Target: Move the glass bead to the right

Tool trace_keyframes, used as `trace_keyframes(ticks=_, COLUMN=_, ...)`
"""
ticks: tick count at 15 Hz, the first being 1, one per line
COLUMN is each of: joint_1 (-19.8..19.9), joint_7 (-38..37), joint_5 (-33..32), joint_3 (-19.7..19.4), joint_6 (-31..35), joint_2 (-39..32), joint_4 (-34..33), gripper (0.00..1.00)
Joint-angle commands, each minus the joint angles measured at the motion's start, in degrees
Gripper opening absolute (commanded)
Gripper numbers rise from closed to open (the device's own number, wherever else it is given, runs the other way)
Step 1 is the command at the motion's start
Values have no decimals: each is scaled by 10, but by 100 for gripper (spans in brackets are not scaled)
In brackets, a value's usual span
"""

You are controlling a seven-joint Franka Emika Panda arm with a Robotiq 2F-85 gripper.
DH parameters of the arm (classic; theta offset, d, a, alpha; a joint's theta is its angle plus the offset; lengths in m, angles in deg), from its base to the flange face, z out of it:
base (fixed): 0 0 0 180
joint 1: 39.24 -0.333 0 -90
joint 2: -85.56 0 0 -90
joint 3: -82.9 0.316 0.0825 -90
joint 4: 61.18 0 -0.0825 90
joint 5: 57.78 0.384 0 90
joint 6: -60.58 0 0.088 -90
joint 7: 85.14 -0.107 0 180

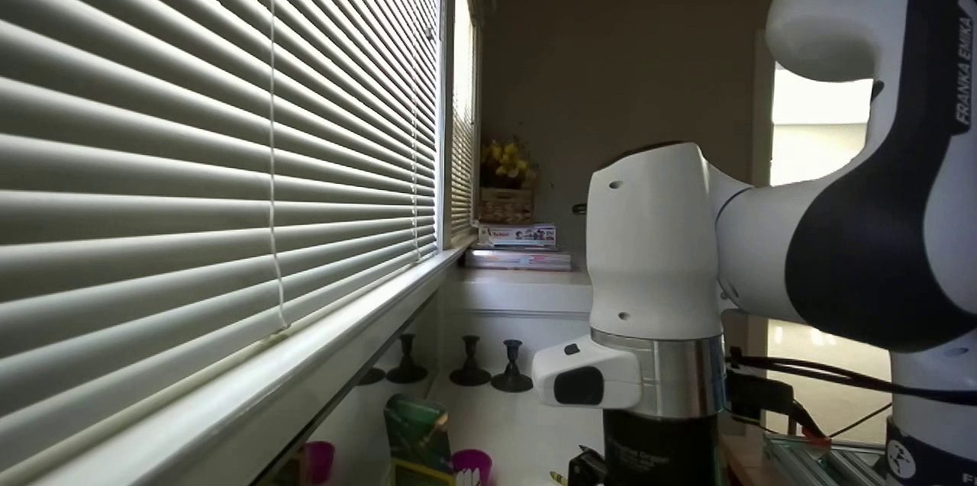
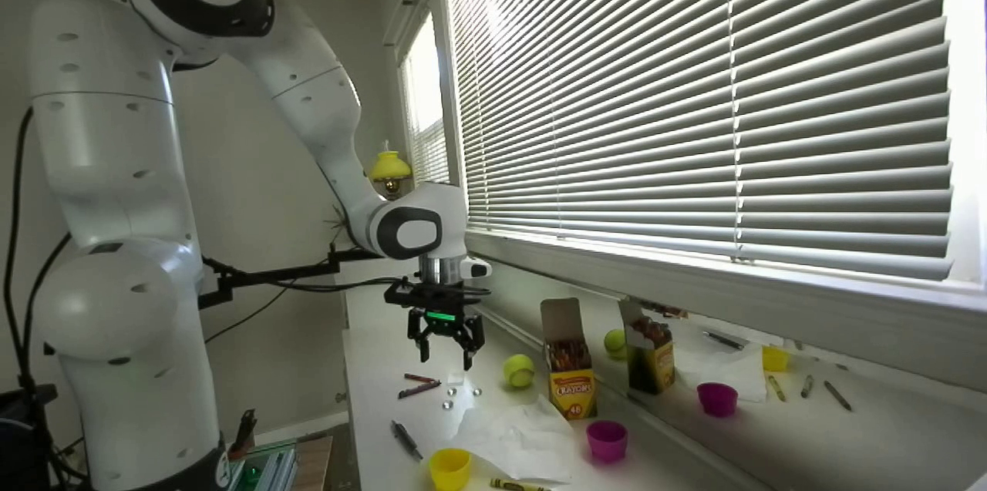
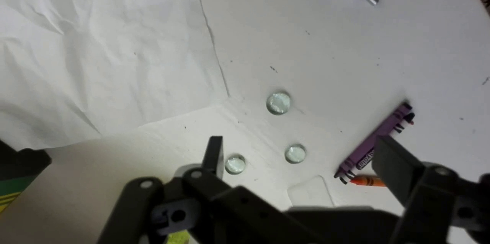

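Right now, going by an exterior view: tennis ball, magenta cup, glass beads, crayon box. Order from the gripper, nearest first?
1. Glass beads: lower in the picture, beneath the gripper; too close to call among the three.
2. Tennis ball: image right of the gripper.
3. Crayon box: image right, farther out.
4. Magenta cup: image right, lower, toward the camera.

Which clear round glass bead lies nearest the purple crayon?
The rightmost clear glass bead in the wrist view; the uppermost bead and leftmost bead lie farther from the purple crayon.
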Motion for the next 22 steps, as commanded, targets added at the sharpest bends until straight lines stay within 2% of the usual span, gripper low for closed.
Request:
trace_keyframes(ticks=1, joint_1=-3, joint_7=-79, joint_5=-77, joint_3=3, joint_6=67, joint_2=-7, joint_4=29, gripper=100)
trace_keyframes(ticks=2, joint_1=-2, joint_7=-35, joint_5=-38, joint_3=0, joint_6=32, joint_2=-4, joint_4=14, gripper=100)
trace_keyframes(ticks=6, joint_1=-2, joint_7=-41, joint_5=-43, joint_3=0, joint_6=37, joint_2=-6, joint_4=16, gripper=100)
trace_keyframes(ticks=7, joint_1=-3, joint_7=0, joint_5=-11, joint_3=1, joint_6=41, joint_2=-15, joint_4=13, gripper=100)
trace_keyframes(ticks=10, joint_1=-4, joint_7=15, joint_5=-13, joint_3=5, joint_6=55, joint_2=-40, joint_4=9, gripper=100)
trace_keyframes(ticks=16, joint_1=5, joint_7=-8, joint_5=-44, joint_3=17, joint_6=84, joint_2=-72, joint_4=11, gripper=100)
trace_keyframes(ticks=18, joint_1=7, joint_7=-17, joint_5=-57, joint_3=18, joint_6=94, joint_2=-78, joint_4=11, gripper=75)
trace_keyframes(ticks=21, joint_1=7, joint_7=-22, joint_5=-82, joint_3=19, joint_6=114, joint_2=-81, joint_4=16, gripper=52)
trace_keyframes(ticks=22, joint_1=7, joint_7=-24, joint_5=-89, joint_3=19, joint_6=119, joint_2=-83, joint_4=16, gripper=49)
